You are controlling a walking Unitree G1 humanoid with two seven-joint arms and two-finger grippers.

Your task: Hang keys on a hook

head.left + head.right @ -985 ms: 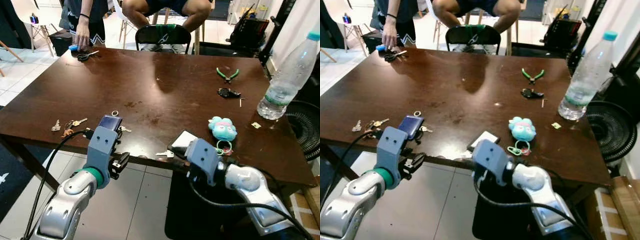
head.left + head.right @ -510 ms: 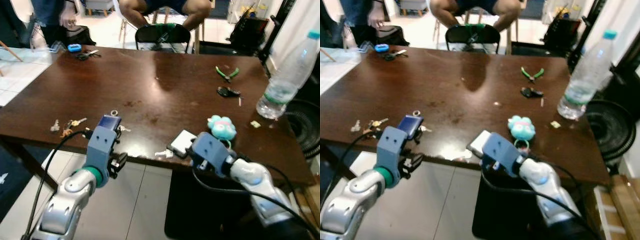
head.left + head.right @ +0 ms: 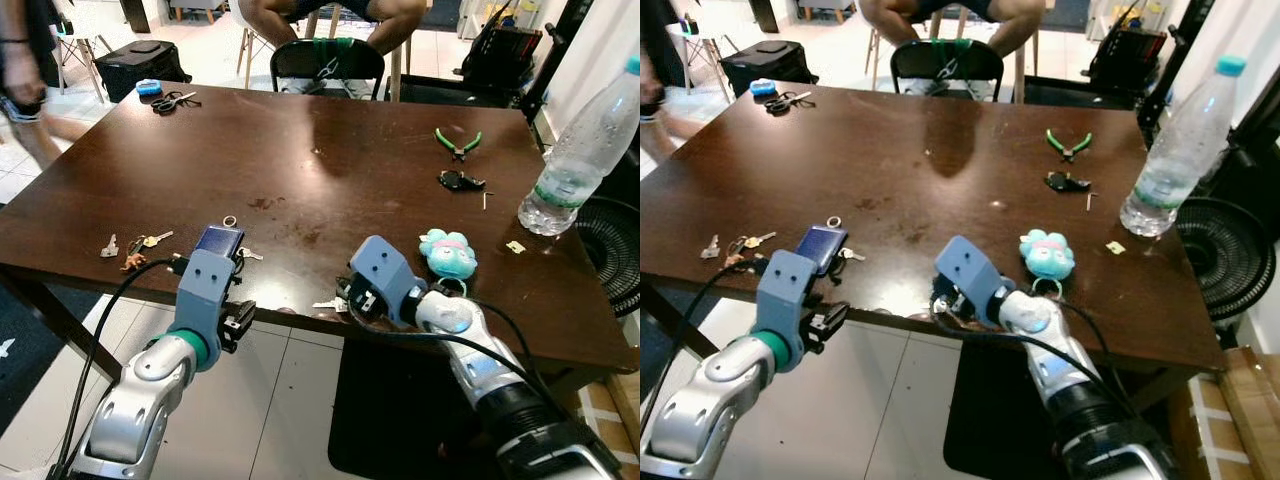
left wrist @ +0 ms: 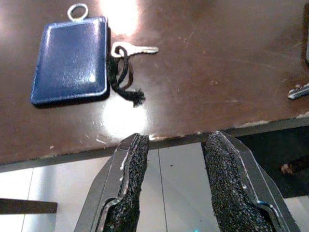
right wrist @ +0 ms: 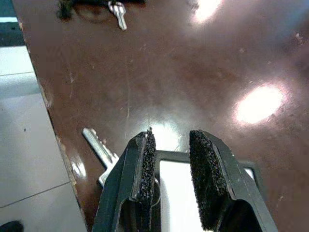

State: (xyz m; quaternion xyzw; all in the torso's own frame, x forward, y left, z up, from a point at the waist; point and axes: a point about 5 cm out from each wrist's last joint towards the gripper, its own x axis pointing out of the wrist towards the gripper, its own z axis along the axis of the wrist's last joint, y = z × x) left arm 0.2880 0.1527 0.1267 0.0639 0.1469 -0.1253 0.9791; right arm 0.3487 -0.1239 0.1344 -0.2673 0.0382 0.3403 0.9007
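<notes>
Both arms are silver tubes with rounded, glossy shells. The left arm [image 3: 140, 400] carries a green ring just behind a boxy blue-grey wrist housing [image 3: 205, 290], and a black cable loops along its outer side. The right arm [image 3: 480, 350] ends in a matching blue-grey housing [image 3: 378, 280], with black cables trailing beside it. The left gripper [image 4: 174, 193] has black fingers [image 4: 130, 183] faced with coarse, gritty pads in grey metal frames; the right gripper [image 5: 171, 174] has the same

Your left gripper [image 4: 171, 152] hangs just off the table [image 4: 217, 63] edge, its fingers [image 4: 129, 164] parted over the tiled floor [image 4: 63, 183]. On the table lie a blue card holder [image 4: 70, 60], a silver key [image 4: 133, 49] on a black cord [image 4: 123, 79] beside it, and another key [image 4: 299, 91].
</notes>
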